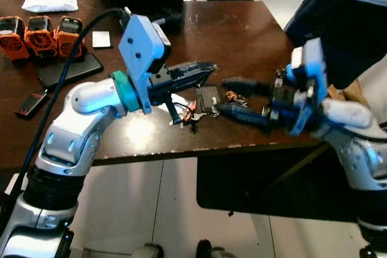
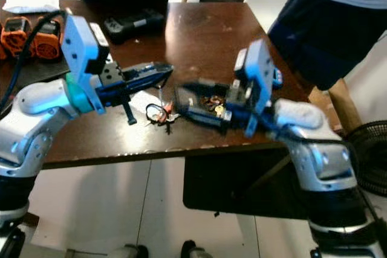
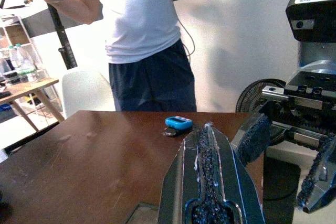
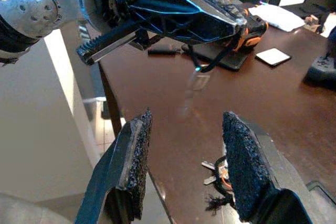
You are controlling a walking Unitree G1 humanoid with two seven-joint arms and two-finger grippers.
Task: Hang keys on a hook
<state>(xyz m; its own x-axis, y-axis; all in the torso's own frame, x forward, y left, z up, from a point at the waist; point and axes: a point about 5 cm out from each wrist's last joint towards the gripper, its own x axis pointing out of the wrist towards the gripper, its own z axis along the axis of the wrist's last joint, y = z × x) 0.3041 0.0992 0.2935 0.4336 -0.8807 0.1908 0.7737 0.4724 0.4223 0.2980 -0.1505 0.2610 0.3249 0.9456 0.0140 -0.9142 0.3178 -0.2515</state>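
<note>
Keys [image 2: 161, 113]: small bunch w/ a red-orange ring and dark metal blades, lying flat on the brown desk [image 2: 199, 34] near its front edge. Bunch is splayed; long axis can't be told, blades fan roughly toward the desk's front edge. Left of keys, further back on desk: orange battery packs [image 1: 41, 35] and a dark phone [image 1: 71, 69]. Left gripper [image 1: 199, 72] hovers well above keys, fingers pressed together w/ nothing between, pointing to the robot's right. Just right of keys: a dark flat rectangular item [image 1: 208, 98]. Right gripper [image 4: 184, 156] sits right of keys, fingers apart, aimed back at them. Person in dark shorts [image 1: 338, 22] stands beyond desk's right corner.
</note>
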